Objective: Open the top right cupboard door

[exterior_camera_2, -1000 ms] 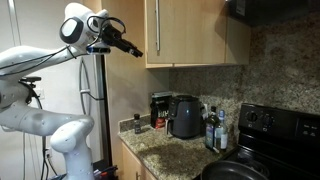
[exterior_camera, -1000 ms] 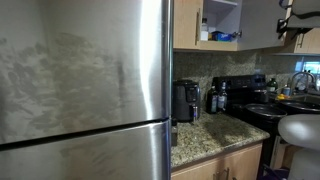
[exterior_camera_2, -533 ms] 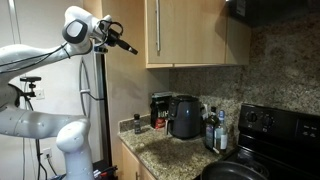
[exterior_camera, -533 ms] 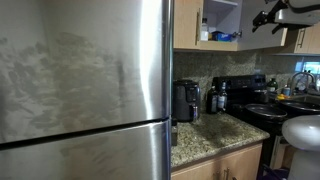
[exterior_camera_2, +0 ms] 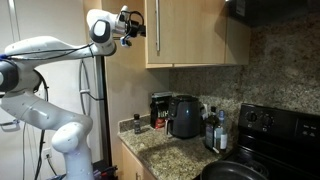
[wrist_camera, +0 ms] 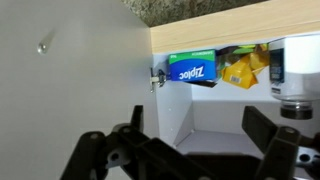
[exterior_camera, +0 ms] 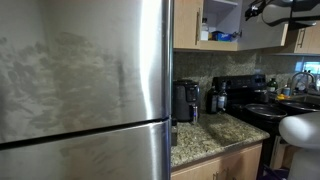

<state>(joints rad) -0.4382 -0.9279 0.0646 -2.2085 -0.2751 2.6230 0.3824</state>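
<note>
The top right cupboard door (exterior_camera_2: 190,32) stands swung out from the cabinet, its tan outer face and slim silver handle (exterior_camera_2: 157,28) showing in an exterior view. Its pale inner face (exterior_camera: 265,30) (wrist_camera: 75,60) shows in the other views, with the hinge (wrist_camera: 157,78) at the cabinet edge. My gripper (exterior_camera_2: 135,22) (exterior_camera: 255,10) hovers just off the door's handle edge, touching nothing. In the wrist view the gripper (wrist_camera: 195,150) is open and empty, its dark fingers (wrist_camera: 265,130) spread before the open shelf.
The shelf holds a blue Ziploc box (wrist_camera: 192,70), a yellow pack (wrist_camera: 240,68) and a white container (wrist_camera: 290,75). A steel fridge (exterior_camera: 85,90) fills one side. A coffee maker (exterior_camera_2: 160,108), air fryer (exterior_camera_2: 185,115) and bottles (exterior_camera_2: 212,128) stand on the granite counter (exterior_camera: 210,135) beside the stove (exterior_camera: 255,100).
My gripper has risen and swung in toward the cupboard's open front, and its jaws have spread. The door has stayed open.
</note>
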